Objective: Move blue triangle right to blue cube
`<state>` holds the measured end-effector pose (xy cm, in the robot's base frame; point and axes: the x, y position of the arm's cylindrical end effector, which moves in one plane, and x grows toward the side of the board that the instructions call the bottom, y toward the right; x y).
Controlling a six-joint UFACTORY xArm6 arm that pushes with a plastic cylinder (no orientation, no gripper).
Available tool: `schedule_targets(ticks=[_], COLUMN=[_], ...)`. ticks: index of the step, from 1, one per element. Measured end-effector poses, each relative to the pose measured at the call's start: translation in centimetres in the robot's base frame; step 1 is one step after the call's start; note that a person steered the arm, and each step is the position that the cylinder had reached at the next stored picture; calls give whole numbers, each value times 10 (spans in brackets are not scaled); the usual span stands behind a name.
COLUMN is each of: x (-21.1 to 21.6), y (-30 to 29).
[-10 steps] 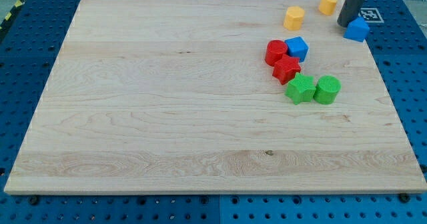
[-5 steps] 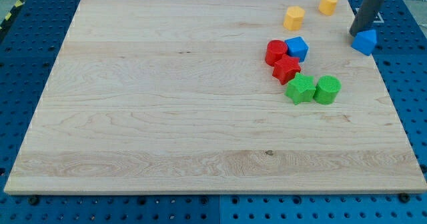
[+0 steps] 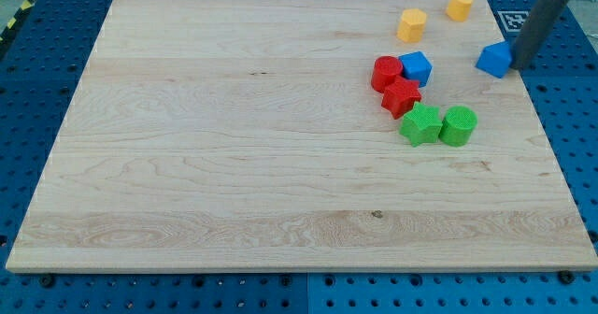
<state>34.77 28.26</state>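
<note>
The blue triangle (image 3: 494,60) lies near the board's right edge in the upper right of the view. The blue cube (image 3: 416,67) sits to its left, touching a red block (image 3: 385,73). My tip (image 3: 519,64) is at the blue triangle's right side, touching or almost touching it, at the board's right edge. A clear gap separates the blue triangle from the blue cube.
A second red block (image 3: 401,97) sits below the cube. A green star-like block (image 3: 420,125) and a green cylinder (image 3: 458,125) lie lower. Two yellow blocks (image 3: 411,23) (image 3: 459,3) are near the top edge. A marker tag (image 3: 512,21) is at the top right corner.
My tip has gone from the blue triangle's upper left, around it, to its right side. The triangle first slid down and right, then back a little to the left.
</note>
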Motion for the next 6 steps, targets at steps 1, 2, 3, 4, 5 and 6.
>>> schedule_targets(ticks=[1, 2, 3, 4, 5, 6], x=[0, -22, -25, -2, -2, -2], y=[-15, -15, -19, -35, -50, -56])
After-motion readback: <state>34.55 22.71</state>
